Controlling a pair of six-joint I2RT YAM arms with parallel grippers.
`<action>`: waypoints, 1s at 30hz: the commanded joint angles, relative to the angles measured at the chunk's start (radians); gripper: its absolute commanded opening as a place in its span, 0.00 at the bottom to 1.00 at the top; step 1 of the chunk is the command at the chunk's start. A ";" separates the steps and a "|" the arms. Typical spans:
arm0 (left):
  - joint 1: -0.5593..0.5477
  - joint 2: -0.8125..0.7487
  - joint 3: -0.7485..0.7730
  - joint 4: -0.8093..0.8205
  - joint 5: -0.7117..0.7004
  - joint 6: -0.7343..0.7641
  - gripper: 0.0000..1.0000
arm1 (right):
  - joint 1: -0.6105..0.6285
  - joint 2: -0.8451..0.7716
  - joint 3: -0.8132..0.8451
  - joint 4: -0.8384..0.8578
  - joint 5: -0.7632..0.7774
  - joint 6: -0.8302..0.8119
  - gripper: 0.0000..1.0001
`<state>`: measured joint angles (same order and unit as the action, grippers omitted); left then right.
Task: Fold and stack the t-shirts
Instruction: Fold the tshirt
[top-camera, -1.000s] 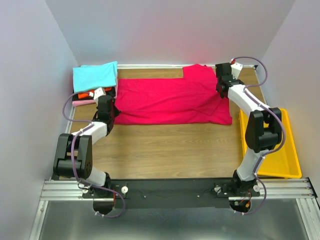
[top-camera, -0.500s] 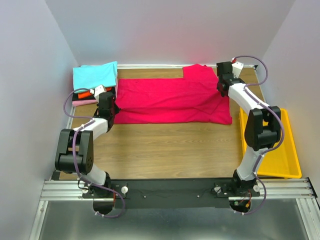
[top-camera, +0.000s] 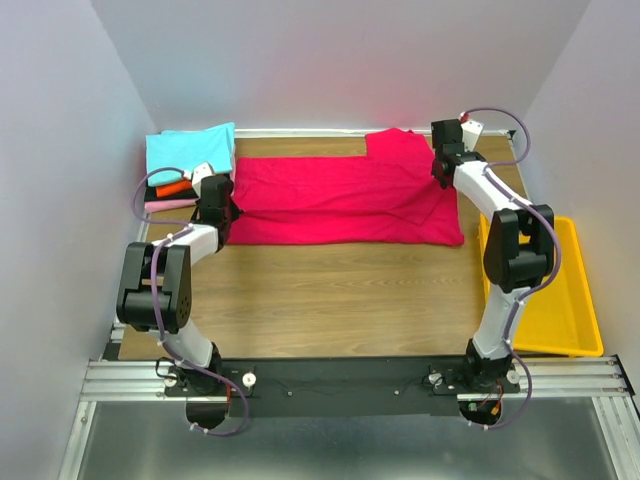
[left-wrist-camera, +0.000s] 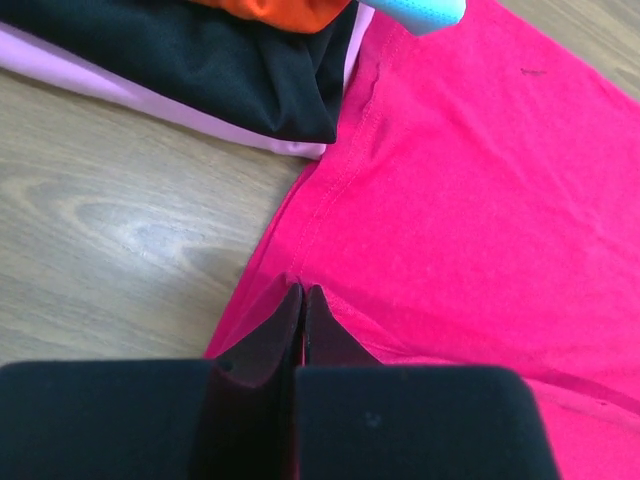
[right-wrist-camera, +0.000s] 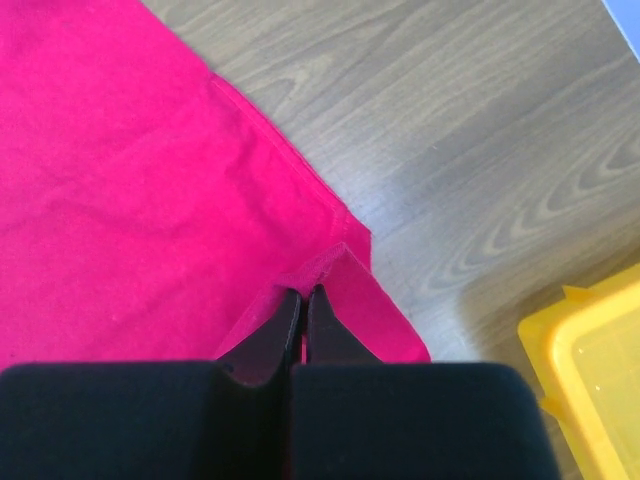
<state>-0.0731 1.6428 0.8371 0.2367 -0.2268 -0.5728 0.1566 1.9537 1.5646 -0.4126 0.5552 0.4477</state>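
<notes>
i find the folded shirts (top-camera: 190, 150) stacked; the red shirt (top-camera: 340, 200) looks part-folded, left gripper (left-wrist-camera: 302, 292) and right gripper (right-wrist-camera: 303, 295) pinching its hem, stacking outstanding

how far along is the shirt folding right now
Done: folded at the far left, the cyan shirt tops the orange shirt, black shirt and pink shirt. In hand: the crimson shirt lies spread on the table, partly folded over, with the left gripper shut on its left edge and the right gripper shut on its right edge. Left: finish its folds and set it on that pile.
</notes>
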 joint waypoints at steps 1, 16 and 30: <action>0.007 -0.009 0.037 -0.033 -0.034 0.022 0.40 | -0.012 0.036 0.081 0.011 -0.024 -0.027 0.18; -0.116 -0.259 -0.062 0.006 -0.105 0.076 0.81 | -0.009 -0.182 -0.240 0.066 -0.382 0.012 0.81; -0.137 -0.405 -0.184 0.044 -0.091 0.087 0.83 | -0.002 -0.248 -0.482 0.175 -0.571 0.048 0.45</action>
<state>-0.2108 1.2598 0.6598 0.2485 -0.3012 -0.5007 0.1528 1.7241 1.1007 -0.2760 0.0246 0.4801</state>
